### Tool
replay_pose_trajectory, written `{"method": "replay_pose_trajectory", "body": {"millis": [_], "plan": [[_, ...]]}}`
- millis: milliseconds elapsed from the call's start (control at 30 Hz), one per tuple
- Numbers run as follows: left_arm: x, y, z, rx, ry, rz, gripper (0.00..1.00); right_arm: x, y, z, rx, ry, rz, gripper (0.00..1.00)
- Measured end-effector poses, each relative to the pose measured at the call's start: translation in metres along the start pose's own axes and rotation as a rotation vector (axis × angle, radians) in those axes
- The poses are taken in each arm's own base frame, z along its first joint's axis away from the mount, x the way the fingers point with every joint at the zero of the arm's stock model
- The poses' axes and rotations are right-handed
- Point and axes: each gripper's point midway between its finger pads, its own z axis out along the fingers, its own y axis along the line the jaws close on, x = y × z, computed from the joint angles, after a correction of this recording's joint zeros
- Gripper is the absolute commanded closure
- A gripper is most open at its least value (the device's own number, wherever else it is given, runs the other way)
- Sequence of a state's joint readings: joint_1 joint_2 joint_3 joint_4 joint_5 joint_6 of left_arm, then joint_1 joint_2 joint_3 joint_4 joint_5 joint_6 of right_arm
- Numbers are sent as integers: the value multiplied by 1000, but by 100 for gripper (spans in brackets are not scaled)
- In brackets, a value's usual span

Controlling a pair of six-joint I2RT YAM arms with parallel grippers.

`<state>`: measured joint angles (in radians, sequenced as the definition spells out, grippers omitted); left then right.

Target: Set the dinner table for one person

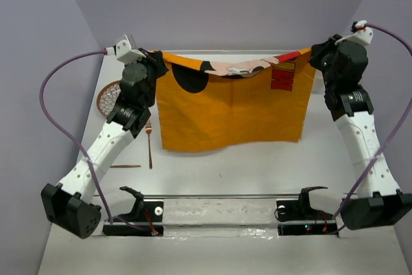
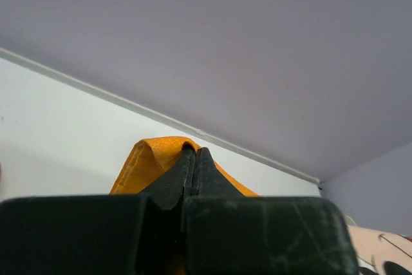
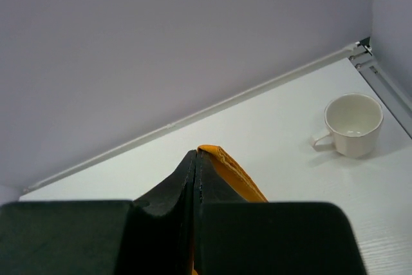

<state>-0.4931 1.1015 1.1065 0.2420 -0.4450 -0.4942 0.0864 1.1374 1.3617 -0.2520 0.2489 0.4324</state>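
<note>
The matte white dinner table point(image 1: 225, 172) stretches flat and smooth from the arm bases to the mat's near edge, with a thin copper fork point(image 1: 149, 146) on its left. Beyond that, the orange cloth mat point(image 1: 232, 117) is creased and its far edge is lifted, sagging between the arms. The left gripper point(image 2: 195, 154) and right gripper point(image 3: 195, 156) each pinch a corner of it tight. A glossy white cup point(image 3: 353, 123) stands near the far rail.

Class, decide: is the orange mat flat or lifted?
Orange cloth mat lifted at its far edge: left gripper and right gripper each pinch a corner; the edge sags.
</note>
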Motion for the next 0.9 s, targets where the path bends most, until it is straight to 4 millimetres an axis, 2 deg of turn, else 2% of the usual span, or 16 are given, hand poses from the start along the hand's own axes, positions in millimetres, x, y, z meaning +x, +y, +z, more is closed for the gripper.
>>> {"method": "replay_pose_trajectory", "body": {"millis": [67,100,200,267,333,433,500,533,567,633,667,700,733,767,833,900], "plan": [[6,17,20,-50,24,25,100,6,1,17,15,22,-20,100],[2,21,33,-70,30,35,100,7,2,25,17,28,-27,100],[-28,12,69,-68,-6,28,100,-10,17,51,6,5,-49,100],[-48,3,76,-43,-39,15,100,-27,27,62,-7,-28,-57,100],[-64,-2,74,-19,-62,1,100,-48,37,61,-27,-71,-57,100],[-83,-10,58,29,-101,-29,100,-62,41,46,-53,-111,-46,100],[-77,-5,44,49,-98,-51,100,-57,37,34,-62,-111,-39,100],[-64,8,31,42,-79,-60,100,-51,33,24,-70,-106,-30,100],[-55,17,24,41,-68,-65,100,-42,29,19,-74,-98,-26,100],[-16,47,10,2,-2,-75,100,-6,13,12,-63,-41,-18,100],[-3,57,8,-13,20,-76,100,25,-1,10,-46,4,-16,100],[30,80,2,-48,76,-77,100,50,-13,9,-29,43,-14,100],[46,91,-1,-65,103,-76,100,84,-29,9,2,110,-19,100],[74,110,-8,-96,152,-73,100,112,-42,9,26,161,-20,100],[132,155,-31,-180,271,-62,100,191,-81,-1,110,334,-31,100],[180,190,-58,-248,378,-56,100,246,-109,-16,177,470,-36,100]]}}
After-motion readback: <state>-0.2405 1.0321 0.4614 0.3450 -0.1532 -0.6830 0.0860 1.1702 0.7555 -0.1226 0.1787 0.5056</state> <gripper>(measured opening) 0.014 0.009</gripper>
